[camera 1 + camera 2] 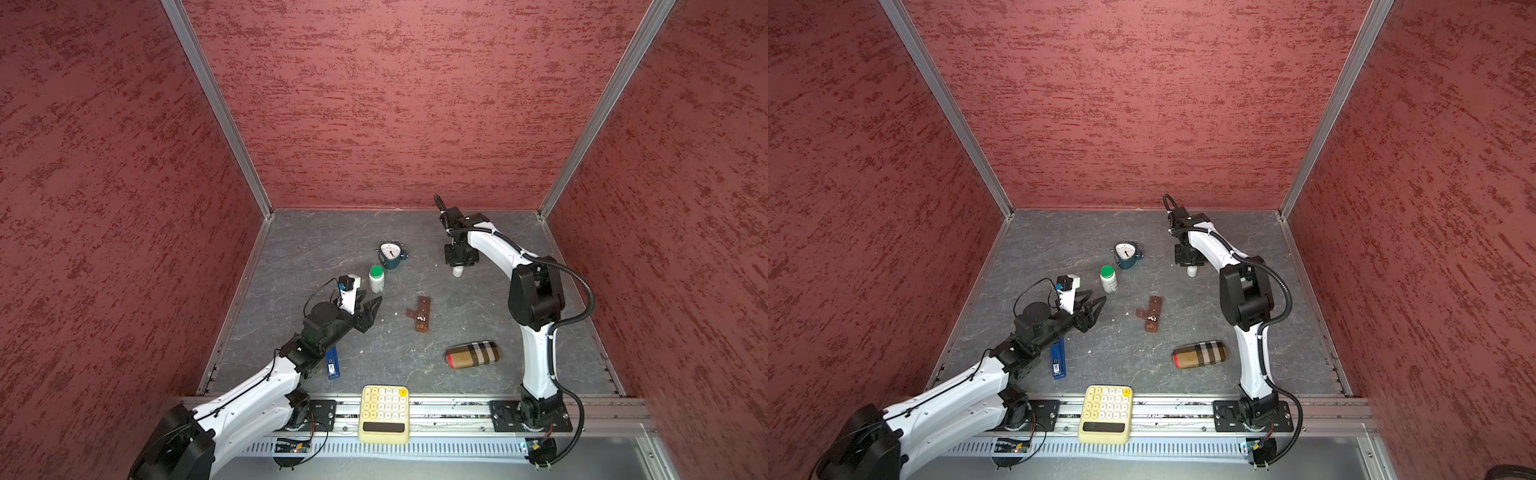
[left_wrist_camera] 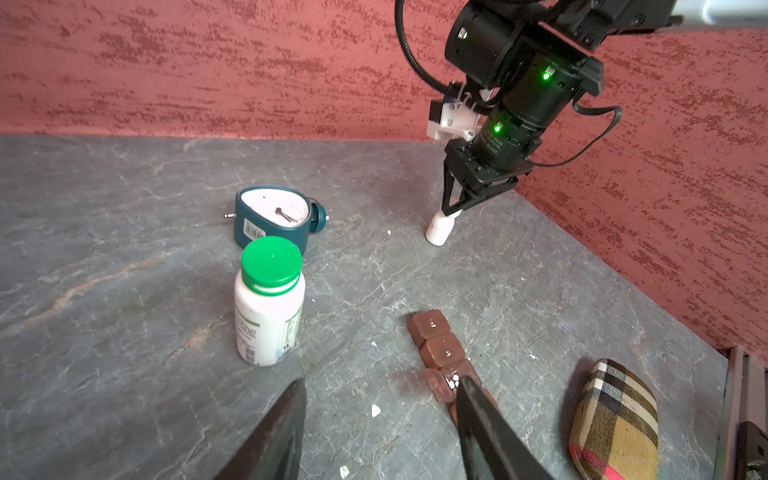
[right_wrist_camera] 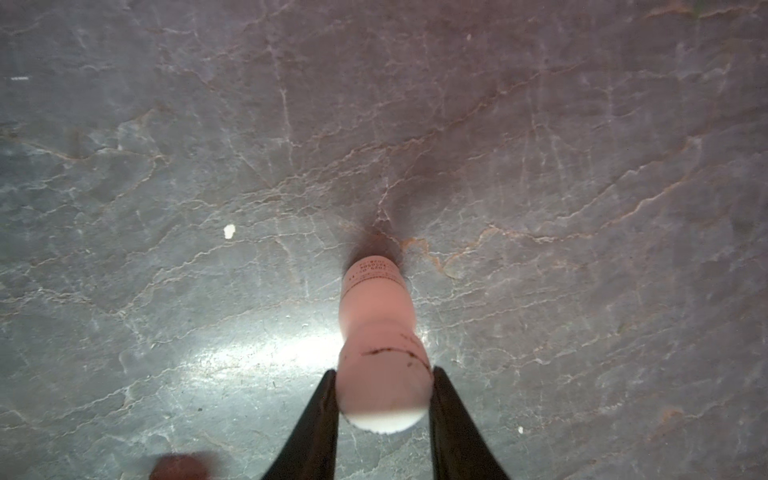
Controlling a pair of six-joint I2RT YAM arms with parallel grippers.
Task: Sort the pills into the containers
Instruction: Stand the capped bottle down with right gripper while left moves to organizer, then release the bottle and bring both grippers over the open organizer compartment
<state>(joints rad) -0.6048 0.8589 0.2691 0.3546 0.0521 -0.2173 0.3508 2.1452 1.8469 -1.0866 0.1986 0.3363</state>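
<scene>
Judging from the layout, a filling step is in hand. At the far side of the table [image 1: 316, 249] the right gripper [image 3: 382, 374] is clamped on the top of a small bottle [image 3: 380, 316]. The bottle stands tilted with its base on the table, well apart from the strip [image 1: 422, 314]. Whether it is being parked or fetched I cannot tell. The strip lies mid-table, between the green-capped bottle [image 1: 376, 279] and the case [image 1: 473, 354]. One of its lids is flipped out sideways, and white pills [image 2: 453, 380] lie in that compartment. The left gripper [image 1: 374, 304] hovers near the strip on its left, jaws apart and empty. The next move probably calls for that gripper to press the open lid shut or flip up another. Either wants a light fingertip touch, since the strip looks light enough to slide. Counted:
- one calculator [image 1: 383, 413]
- one case
- one clock [image 1: 390, 254]
- one green-capped bottle
- one blue stick [image 1: 332, 365]
- one strip of about four compartments: two plainly shut, one open, the last half hidden behind a finger in the left wrist view
- one small bottle
- a few pills in the open compartment, too small to count
- several loose white specks on the table, pill or crumb I cannot say
</scene>
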